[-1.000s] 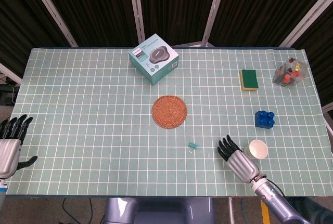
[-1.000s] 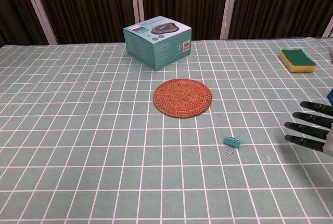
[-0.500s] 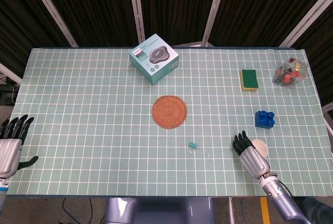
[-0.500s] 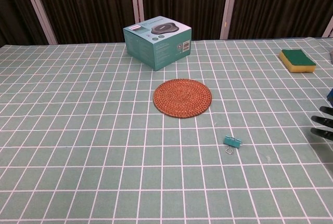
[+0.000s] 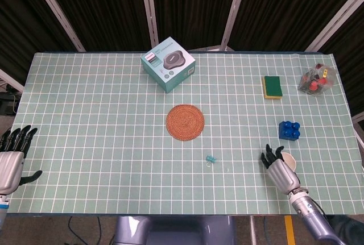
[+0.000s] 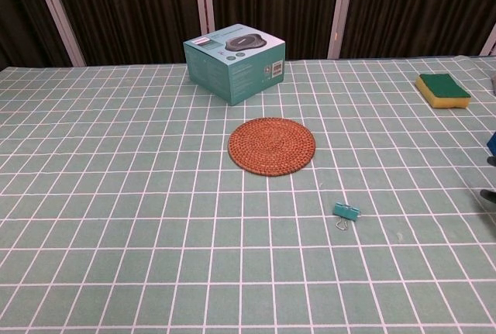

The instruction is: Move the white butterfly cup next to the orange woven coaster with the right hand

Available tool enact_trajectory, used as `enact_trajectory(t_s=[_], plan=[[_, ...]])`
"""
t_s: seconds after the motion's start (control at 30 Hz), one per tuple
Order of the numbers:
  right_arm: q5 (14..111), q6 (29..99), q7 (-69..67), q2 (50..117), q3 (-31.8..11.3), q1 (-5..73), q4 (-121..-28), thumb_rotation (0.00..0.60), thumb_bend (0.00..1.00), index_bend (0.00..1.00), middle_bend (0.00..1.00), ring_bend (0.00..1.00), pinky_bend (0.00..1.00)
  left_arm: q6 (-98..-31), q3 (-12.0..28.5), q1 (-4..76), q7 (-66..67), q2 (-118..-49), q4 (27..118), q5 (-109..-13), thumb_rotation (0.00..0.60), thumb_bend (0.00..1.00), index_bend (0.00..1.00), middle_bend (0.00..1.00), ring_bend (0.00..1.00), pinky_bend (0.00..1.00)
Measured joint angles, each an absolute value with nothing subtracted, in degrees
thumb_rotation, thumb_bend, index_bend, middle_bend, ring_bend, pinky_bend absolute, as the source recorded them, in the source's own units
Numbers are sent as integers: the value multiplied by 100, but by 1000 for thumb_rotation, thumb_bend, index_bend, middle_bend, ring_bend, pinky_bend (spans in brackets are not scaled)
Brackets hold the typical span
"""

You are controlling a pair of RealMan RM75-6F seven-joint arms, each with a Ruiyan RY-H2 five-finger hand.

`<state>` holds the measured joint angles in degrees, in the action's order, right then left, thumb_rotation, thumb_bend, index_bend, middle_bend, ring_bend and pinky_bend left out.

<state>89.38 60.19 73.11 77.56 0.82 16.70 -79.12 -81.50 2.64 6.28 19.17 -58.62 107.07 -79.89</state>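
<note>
The white cup (image 5: 290, 160) stands near the table's front right; only a sliver of its rim shows beside my right hand (image 5: 278, 167). That hand lies against the cup's left side, fingers partly curled and apart, holding nothing that I can see. In the chest view only two dark fingertips show at the right edge. The orange woven coaster (image 5: 185, 122) (image 6: 272, 146) lies at the table's middle, well to the left of the cup. My left hand (image 5: 11, 157) hangs open off the table's front left corner.
A teal box (image 5: 168, 63) (image 6: 235, 61) stands behind the coaster. A small teal binder clip (image 5: 211, 159) (image 6: 346, 211) lies between coaster and cup. A blue brick (image 5: 289, 130), a green-yellow sponge (image 5: 272, 87) and a bag of small toys (image 5: 315, 79) sit at the right.
My right hand has slid to the right, from left of the cup to right against it, and now covers most of it. It has nearly left the chest view.
</note>
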Motion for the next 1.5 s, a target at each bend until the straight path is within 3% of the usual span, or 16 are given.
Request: enact_trajectory(t_s=[0.17, 0.6, 0.8, 1.1, 1.5], plan=[[9213, 6151, 6957, 7761, 178, 1745, -7764, 600, 328, 237, 370, 165, 475, -8150, 247, 642, 1884, -5855, 10711, -8046, 600, 0, 0, 0, 0, 0], [9632, 6515, 6114, 7618, 260, 1886, -7848, 600, 328, 237, 376, 171, 507, -8173, 243, 639, 1805, -5825, 10711, -8036, 600, 0, 0, 0, 0, 0], [9607, 6498, 4876, 7400, 89, 2119, -8469, 600, 329, 238, 376, 168, 506, -8149, 268, 659, 1760, -5802, 10698, -7976, 600, 0, 0, 0, 0, 0], [9348, 5651, 2240, 7302, -329, 3005, -8953, 600, 329, 238, 376, 168, 506, -8051, 305, 701, 1680, -5785, 10669, -7828, 600, 0, 0, 0, 0, 0], [9520, 5551, 653, 8335, -463, 3634, -7519, 600, 301, 237, 376, 168, 502, -7934, 352, 766, 1663, -5800, 10562, -7621, 600, 0, 0, 0, 0, 0]])
